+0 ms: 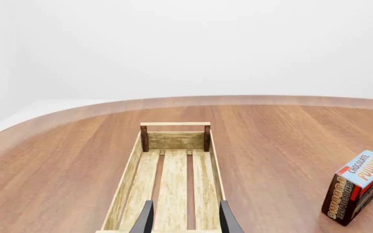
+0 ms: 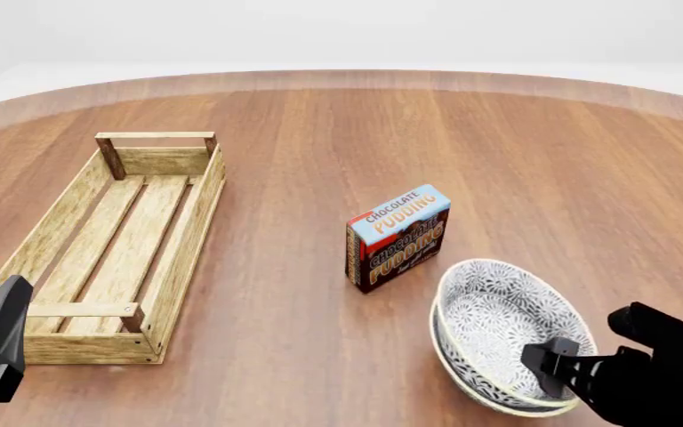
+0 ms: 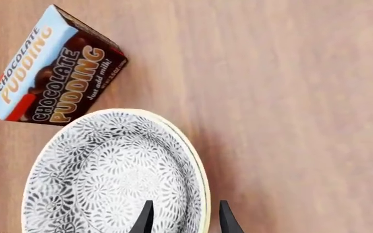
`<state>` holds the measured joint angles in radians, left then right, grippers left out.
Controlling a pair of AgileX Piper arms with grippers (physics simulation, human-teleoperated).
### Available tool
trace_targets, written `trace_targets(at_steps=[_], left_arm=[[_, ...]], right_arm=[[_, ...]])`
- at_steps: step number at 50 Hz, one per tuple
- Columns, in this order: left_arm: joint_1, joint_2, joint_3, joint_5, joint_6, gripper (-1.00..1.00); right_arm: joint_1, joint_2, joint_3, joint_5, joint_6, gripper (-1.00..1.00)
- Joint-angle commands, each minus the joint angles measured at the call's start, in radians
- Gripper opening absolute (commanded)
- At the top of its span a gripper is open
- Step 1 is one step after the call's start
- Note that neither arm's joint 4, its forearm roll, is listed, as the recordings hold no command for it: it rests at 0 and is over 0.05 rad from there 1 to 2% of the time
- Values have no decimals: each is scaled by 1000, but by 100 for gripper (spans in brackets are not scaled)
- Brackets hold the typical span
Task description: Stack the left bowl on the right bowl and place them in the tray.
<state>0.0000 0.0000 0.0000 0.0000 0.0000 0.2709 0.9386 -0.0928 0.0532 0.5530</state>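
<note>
A grey-patterned bowl [image 2: 502,325] with a cream rim [image 2: 458,378] sits at the near right of the table. My right gripper [image 2: 551,365] is open at its near-right rim. In the right wrist view its fingers [image 3: 185,218] straddle the rim of the bowl [image 3: 109,170], one inside and one outside. The tray [image 2: 193,222], a long light-wood crate, lies at the left with nothing in it. My left gripper [image 2: 10,307] hovers open at the tray's near end and looks along its slats [image 1: 173,184], with nothing between its fingers [image 1: 185,221].
A chocolate pudding box [image 2: 398,238] stands between the tray and the bowl, close to the bowl's far-left rim; it also shows in the wrist views [image 1: 358,187] [image 3: 54,68]. The brown wooden table [image 2: 461,133] curves away at the far edge.
</note>
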Motion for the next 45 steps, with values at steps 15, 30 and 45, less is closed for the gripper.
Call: trace_targets(at_steps=[15,30,45], left_arm=[[0,0,0,0,0,100],[0,0,0,0,0,100],[0,0,0,0,0,100]], right_arm=[[28,-11,-41,50,-24,-100],[37,-232,-330,427,-158,-100],[150,-67,-620,450,-263,-100]])
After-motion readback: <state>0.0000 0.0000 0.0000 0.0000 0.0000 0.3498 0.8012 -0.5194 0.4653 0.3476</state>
